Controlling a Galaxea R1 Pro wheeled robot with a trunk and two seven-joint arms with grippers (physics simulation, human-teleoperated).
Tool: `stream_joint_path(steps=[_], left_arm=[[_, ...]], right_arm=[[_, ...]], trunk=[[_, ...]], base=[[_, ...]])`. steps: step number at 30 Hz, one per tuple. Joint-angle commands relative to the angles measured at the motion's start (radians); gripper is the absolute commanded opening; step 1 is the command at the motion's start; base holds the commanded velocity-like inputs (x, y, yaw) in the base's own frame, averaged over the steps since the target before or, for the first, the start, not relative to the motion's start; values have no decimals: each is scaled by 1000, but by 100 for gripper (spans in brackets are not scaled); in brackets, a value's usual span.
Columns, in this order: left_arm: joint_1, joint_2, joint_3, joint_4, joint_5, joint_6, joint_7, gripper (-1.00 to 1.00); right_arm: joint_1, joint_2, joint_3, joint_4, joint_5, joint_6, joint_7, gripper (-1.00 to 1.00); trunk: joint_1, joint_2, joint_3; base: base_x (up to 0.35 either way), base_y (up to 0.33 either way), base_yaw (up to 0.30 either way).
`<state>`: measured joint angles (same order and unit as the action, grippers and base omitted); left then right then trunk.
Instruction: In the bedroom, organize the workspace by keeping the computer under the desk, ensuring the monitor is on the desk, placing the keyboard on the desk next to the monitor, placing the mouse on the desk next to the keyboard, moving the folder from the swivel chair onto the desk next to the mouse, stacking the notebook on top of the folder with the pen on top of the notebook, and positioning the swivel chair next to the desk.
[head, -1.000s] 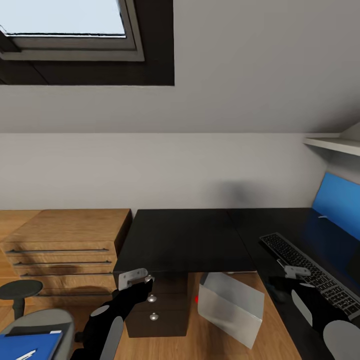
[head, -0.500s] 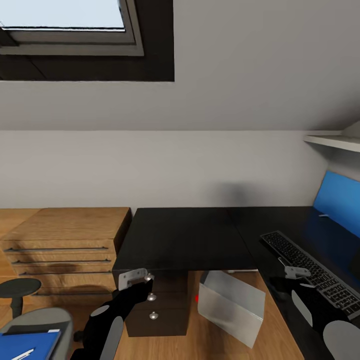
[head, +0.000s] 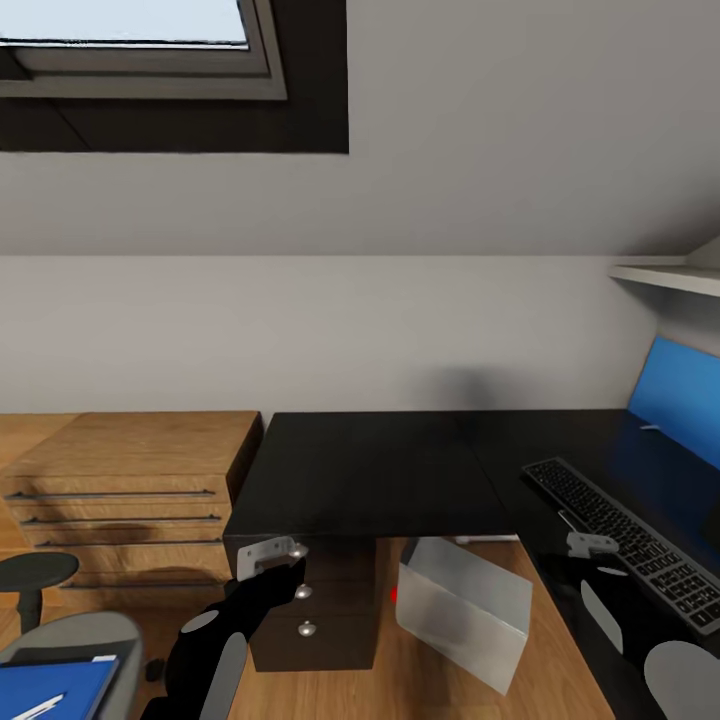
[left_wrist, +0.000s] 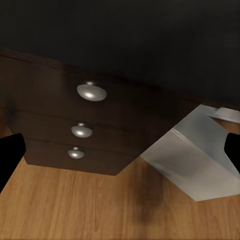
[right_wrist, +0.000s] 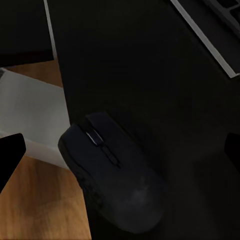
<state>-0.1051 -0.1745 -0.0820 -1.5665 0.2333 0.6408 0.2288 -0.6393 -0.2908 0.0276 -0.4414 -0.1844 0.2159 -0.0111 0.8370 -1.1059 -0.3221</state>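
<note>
The black L-shaped desk (head: 370, 470) fills the middle of the head view. On its right wing lie the keyboard (head: 625, 530) and the blue-screened monitor (head: 680, 385). A silver computer case (head: 465, 600) stands on the floor under the desk. At the lower left, the grey swivel chair (head: 75, 640) carries a flat blue folder or notebook (head: 50, 690) with a white pen (head: 35, 708) on it. My left gripper (head: 275, 560) (left_wrist: 120, 155) is open, facing the desk's drawers (left_wrist: 90, 92). My right gripper (head: 590, 548) (right_wrist: 120, 155) hangs open over the black mouse (right_wrist: 112, 172) near the desk's edge.
A wooden dresser (head: 130, 470) stands left of the desk, with the swivel chair's dark armrest (head: 35, 575) in front of it. A white shelf (head: 665, 280) juts out at the right, under the sloped ceiling with a skylight (head: 130, 40). Wood floor shows between chair and desk.
The whole picture has shifted slightly, so the camera has moved: the window has slid up and the chair toward the lower left corner. Both arms keep their pose.
</note>
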Motion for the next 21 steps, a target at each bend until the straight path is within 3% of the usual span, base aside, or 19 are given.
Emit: stream_joint_path(steps=[1,17,21], left_arm=[[-1,0,-1,-1,11,3,9,100],[-1,0,-1,-1,11,3,9,100],[-1,0,-1,-1,11,3,9,100]], right_arm=[[0,-1,3,-2,-9,5,-1,100],[0,1,3,-2,-8,6,-2,100],[0,1,3,-2,-8,6,-2,100]], trunk=[[4,-8,-5],[65,-120,-55],[65,-120,-55]], base=[[0,0,0],[0,0,0],[0,0,0]])
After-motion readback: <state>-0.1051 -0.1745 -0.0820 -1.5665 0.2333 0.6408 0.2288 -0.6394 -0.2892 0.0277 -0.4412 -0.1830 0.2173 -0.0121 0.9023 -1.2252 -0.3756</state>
